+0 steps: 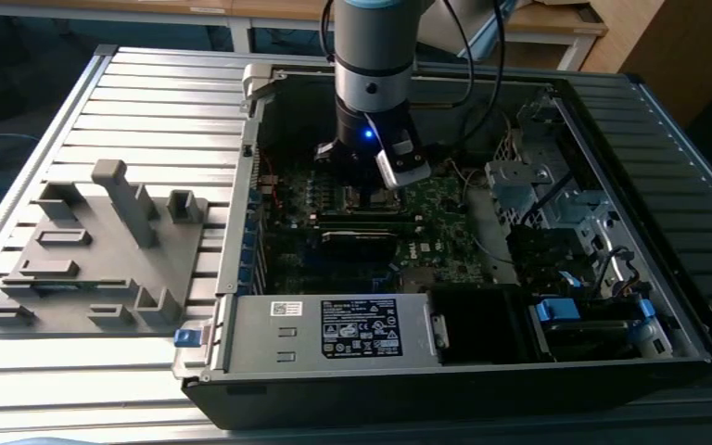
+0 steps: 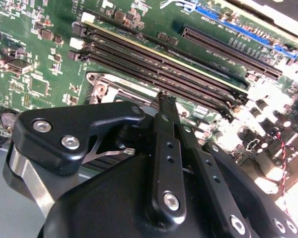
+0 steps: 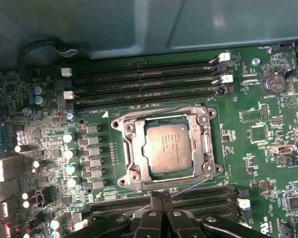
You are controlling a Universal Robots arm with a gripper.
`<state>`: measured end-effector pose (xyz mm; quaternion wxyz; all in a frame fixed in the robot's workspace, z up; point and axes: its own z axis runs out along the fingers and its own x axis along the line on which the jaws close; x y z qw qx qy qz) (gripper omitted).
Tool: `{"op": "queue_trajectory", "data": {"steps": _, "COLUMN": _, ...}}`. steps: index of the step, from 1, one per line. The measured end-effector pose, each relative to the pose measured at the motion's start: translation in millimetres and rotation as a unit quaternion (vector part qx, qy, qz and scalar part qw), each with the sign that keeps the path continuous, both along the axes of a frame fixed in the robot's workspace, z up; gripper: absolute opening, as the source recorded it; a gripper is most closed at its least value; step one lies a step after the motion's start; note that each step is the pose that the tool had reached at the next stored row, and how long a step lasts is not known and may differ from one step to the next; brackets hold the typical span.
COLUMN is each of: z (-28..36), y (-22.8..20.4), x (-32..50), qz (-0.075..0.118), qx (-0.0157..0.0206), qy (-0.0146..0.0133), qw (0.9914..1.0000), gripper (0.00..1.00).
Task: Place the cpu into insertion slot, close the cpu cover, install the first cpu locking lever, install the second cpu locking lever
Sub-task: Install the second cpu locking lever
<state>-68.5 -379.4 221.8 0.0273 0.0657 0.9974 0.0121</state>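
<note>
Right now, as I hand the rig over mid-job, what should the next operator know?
Hand: fingers together, low over the board at the socket's edge beside the memory slots; it grips nothing.
Cpu: lying flat in the insertion slot.
Cpu cover: down, framing the chip.
Done: placing and cover.
Left: a thin locking lever angles away from the frame toward the hand's tips, so it looks unlatched. The other lever's state is unclear.
</note>
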Motion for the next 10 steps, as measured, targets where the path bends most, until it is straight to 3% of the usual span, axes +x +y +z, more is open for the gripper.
{"op": "queue_trajectory", "data": {"steps": 10, "z": -0.7, "y": 0.1, "x": 0.0, "qz": 0.000, "qx": 0.0003, "qy": -0.0002, "qw": 1.00000, "gripper": 0.10}}
